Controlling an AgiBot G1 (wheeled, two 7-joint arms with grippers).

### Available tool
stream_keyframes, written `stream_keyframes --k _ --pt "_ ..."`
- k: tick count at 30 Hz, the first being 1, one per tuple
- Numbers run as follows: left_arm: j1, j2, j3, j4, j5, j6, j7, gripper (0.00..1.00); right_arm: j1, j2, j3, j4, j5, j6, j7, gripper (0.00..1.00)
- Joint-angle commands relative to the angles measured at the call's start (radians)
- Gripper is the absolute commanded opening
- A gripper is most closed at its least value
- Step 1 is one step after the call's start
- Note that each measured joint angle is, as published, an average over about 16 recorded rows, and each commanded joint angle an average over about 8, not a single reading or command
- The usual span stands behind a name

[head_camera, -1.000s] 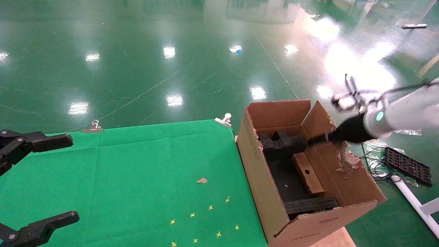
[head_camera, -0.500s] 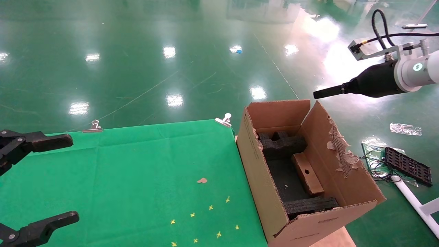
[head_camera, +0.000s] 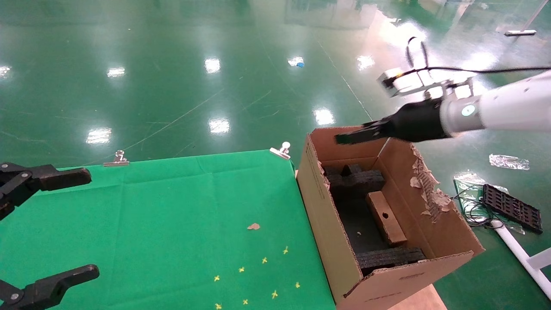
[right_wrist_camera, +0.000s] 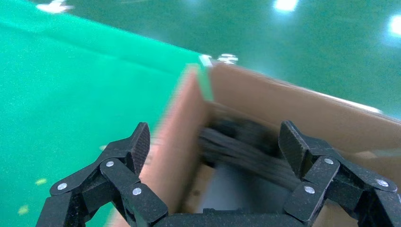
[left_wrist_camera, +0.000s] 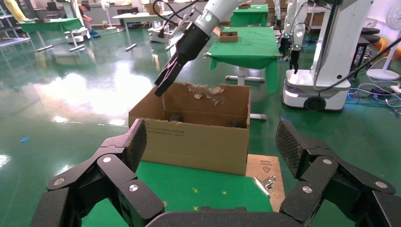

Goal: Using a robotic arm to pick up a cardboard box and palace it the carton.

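Clutter first: two silver binder clips (head_camera: 115, 159) pin the far edge of my green table cloth (head_camera: 163, 224), a torn cardboard scrap (head_camera: 253, 226) lies on it, and a black tray (head_camera: 511, 208) with loose wires sits on the floor at about 3 o'clock from the carton (head_camera: 379, 284). Two black foam inserts (head_camera: 355, 180) fill the carton's far and near ends, and its ragged right flap stands up beside the opening.

I count one cardboard box (head_camera: 386, 212). It is narrow, flat and brown, with a round hole in its upper face, and it lies inside the carton between the foam pieces, tilted against the right wall.

My right gripper (head_camera: 349, 137) hangs above the carton's far rim at roughly 12 o'clock from the box, on the white robotic arm (head_camera: 503, 110) with its lit ring; its fingers (right_wrist_camera: 131, 146) are spread wide and hold nothing. My left gripper (head_camera: 88, 221) is parked over the cloth's left edge at 9 o'clock, fingers likewise spread, nothing between them.
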Motion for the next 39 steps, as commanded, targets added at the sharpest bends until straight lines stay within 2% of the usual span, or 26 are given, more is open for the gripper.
stream_keyframes --k 1,39 --pt "0.000 0.000 0.000 0.000 0.000 0.000 0.000 1.00 -0.034 0.006 0.043 0.040 0.013 -0.013 -0.015 1.00" --pt "-0.001 -0.001 0.002 0.000 -0.001 -0.001 0.001 1.00 -0.676 0.114 0.865 0.798 0.253 -0.255 -0.297 1.00"
